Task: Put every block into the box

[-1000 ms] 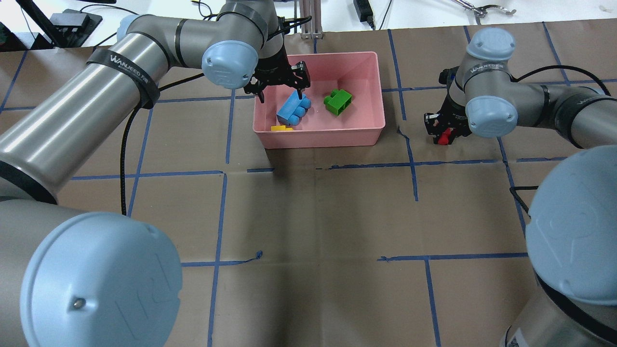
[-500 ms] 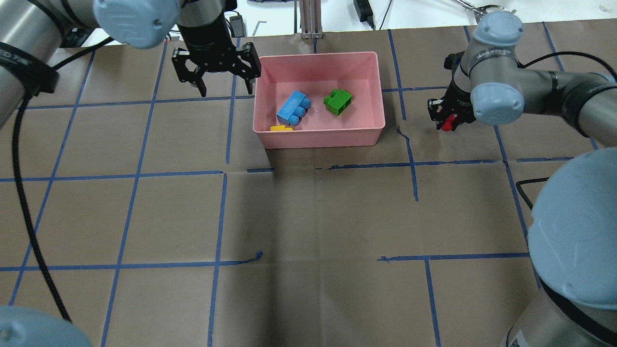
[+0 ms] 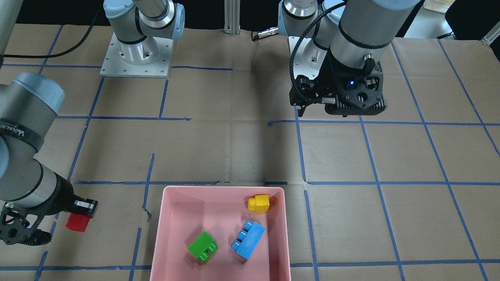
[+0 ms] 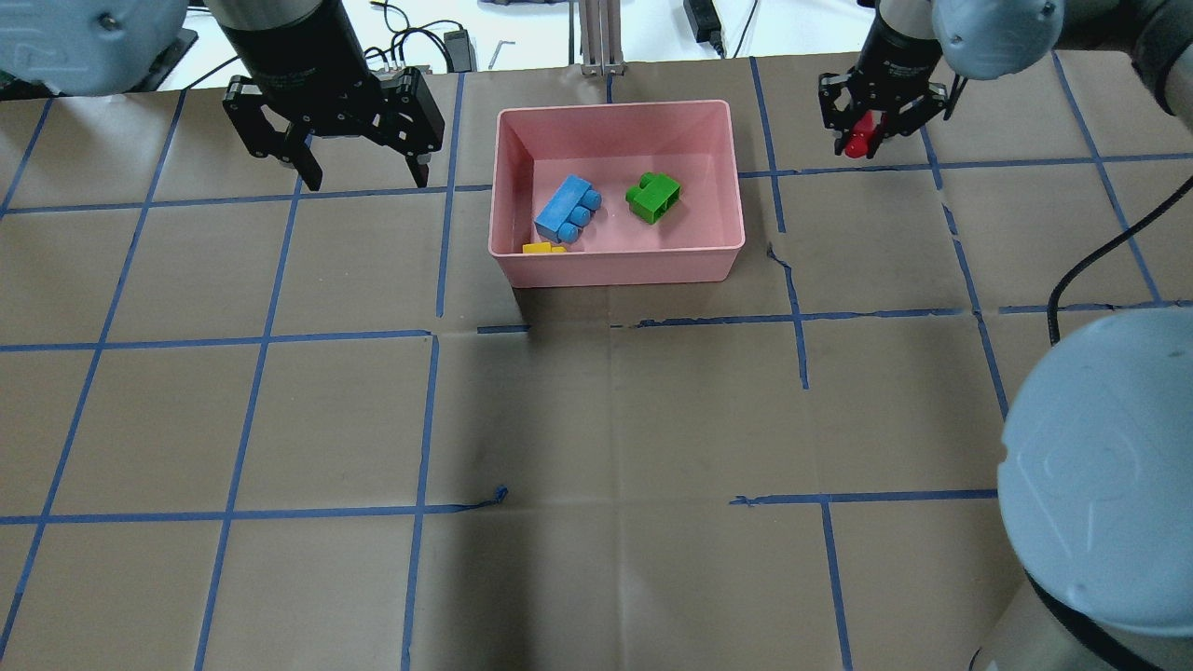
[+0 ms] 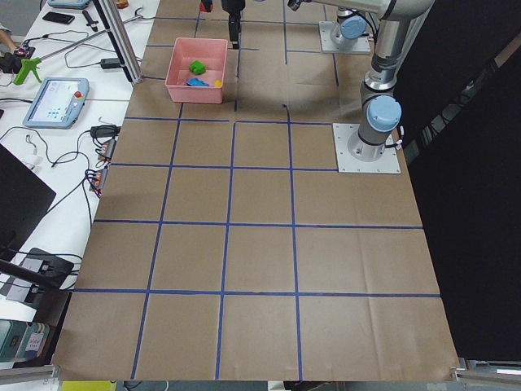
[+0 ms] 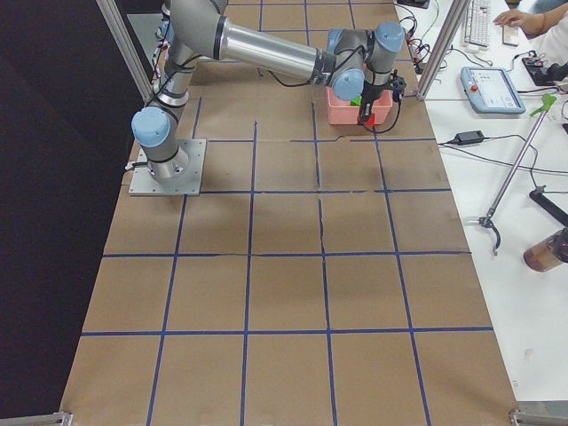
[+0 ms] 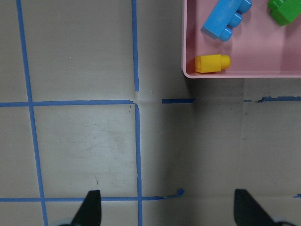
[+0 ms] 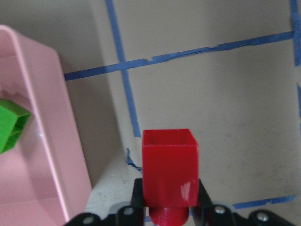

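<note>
Right gripper (image 4: pixel 863 142) is pinching the red block (image 8: pixel 169 172) above the table, outside the box (image 4: pixel 620 268) | left gripper (image 4: pixel 365 179) is hovering spread, beside the box | blue block (image 4: pixel 567 210), green block (image 4: pixel 652 198) and yellow block (image 4: pixel 543 248) are lying inside it.

A robotics lab bench. Brown paper with a blue tape grid (image 4: pixel 427 419) covers the table (image 4: pixel 606 419); an industrial arm (image 6: pixel 266 51) is bolted to a metal base plate (image 5: pixel 342 163). Upper left in the left side view, a teach pendant (image 5: pixel 55 101) and cables (image 5: pixel 101 155) lie beside an aluminium post (image 5: pixel 120 41). Upper right in the right side view, an operator's hand (image 6: pixel 513 16) rests by a keyboard (image 6: pixel 479 22).
</note>
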Tool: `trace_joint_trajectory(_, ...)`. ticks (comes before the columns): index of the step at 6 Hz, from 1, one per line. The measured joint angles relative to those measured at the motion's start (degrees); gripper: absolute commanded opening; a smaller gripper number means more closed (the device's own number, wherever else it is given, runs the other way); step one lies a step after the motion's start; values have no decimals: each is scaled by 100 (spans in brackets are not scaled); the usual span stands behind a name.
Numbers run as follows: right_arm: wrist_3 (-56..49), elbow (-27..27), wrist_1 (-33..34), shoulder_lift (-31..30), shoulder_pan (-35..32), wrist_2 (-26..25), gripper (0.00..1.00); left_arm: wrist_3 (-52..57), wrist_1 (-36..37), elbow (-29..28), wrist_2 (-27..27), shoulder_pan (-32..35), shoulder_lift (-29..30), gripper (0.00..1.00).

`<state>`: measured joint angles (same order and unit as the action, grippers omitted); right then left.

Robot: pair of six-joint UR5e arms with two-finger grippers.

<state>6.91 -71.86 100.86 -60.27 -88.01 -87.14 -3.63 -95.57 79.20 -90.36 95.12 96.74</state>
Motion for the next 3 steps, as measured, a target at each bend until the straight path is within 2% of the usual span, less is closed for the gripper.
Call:
trace_joint_trajectory(2, 782, 665, -24, 529, -913, 78, 14, 90, 374, 493, 20, -143, -383, 99)
trace_joint_trajectory(3, 1025, 986, -1, 916, -1247, 85, 37, 109, 426, 589, 21, -183, -460, 99)
